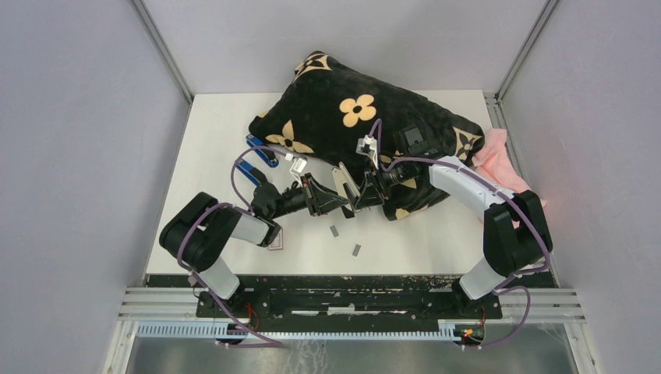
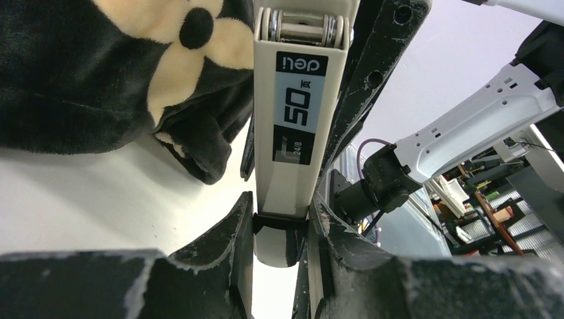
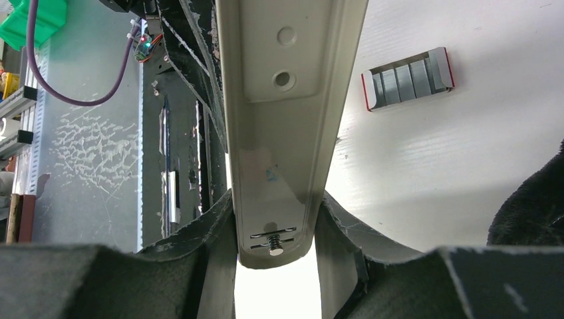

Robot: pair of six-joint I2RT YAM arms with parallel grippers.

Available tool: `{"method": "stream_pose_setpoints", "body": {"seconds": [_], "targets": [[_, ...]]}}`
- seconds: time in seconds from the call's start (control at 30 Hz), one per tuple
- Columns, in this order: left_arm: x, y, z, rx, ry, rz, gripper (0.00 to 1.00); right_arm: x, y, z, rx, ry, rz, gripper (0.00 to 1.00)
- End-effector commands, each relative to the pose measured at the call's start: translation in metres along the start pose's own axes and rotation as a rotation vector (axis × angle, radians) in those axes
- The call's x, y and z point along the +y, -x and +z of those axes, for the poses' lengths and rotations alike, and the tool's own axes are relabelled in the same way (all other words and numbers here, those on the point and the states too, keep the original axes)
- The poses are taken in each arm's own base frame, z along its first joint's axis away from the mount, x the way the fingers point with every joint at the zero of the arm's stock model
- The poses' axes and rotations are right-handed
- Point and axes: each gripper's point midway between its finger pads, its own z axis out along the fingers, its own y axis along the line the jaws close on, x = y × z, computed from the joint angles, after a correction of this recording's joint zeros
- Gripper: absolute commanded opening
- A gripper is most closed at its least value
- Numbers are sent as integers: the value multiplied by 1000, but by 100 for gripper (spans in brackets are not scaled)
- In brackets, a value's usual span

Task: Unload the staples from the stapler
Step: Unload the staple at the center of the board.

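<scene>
A beige stapler (image 1: 343,181) hangs above the table, opened into a V between my two grippers. My left gripper (image 1: 321,196) is shut on its labelled top arm (image 2: 299,119), with both fingers pressed to that arm's sides near the gripper's (image 2: 281,207) tips. My right gripper (image 1: 365,192) is shut on the stapler's base (image 3: 279,133), whose metal underside fills the gap of this gripper (image 3: 276,207). Two short grey strips of staples (image 1: 334,231) (image 1: 356,250) lie on the white table just below the grippers.
A black cushion with tan flowers (image 1: 351,117) covers the far middle of the table. A blue stapler (image 1: 261,156) lies at its left edge, and a pink cloth (image 1: 499,160) at its right. A small red-edged box (image 3: 409,78) (image 1: 277,243) sits near the left arm.
</scene>
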Motion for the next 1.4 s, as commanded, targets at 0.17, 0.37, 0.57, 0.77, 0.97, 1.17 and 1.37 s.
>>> {"method": "stream_pose_setpoints", "body": {"seconds": [0.17, 0.37, 0.57, 0.77, 0.97, 1.17, 1.37], "targets": [[-29, 19, 10, -28, -133, 73, 41, 14, 37, -1, -75, 64, -136, 1], [-30, 16, 12, -9, -145, 76, 43, 12, 35, 0, -71, 65, -128, 1], [-33, 15, 13, 3, -160, 91, 7, 12, 35, 0, -67, 61, -132, 1], [-19, 11, 4, 47, -64, 317, 3, -3, 21, -13, 41, -50, -272, 1], [17, 0, -7, 204, 81, 562, 3, -40, -20, -36, 267, -219, -453, 1], [52, -12, -13, 384, 150, 689, 3, -69, -46, -60, 431, -333, -490, 1], [67, -1, -18, 428, 248, 735, 3, -76, -45, -74, 460, -400, -492, 1]]}}
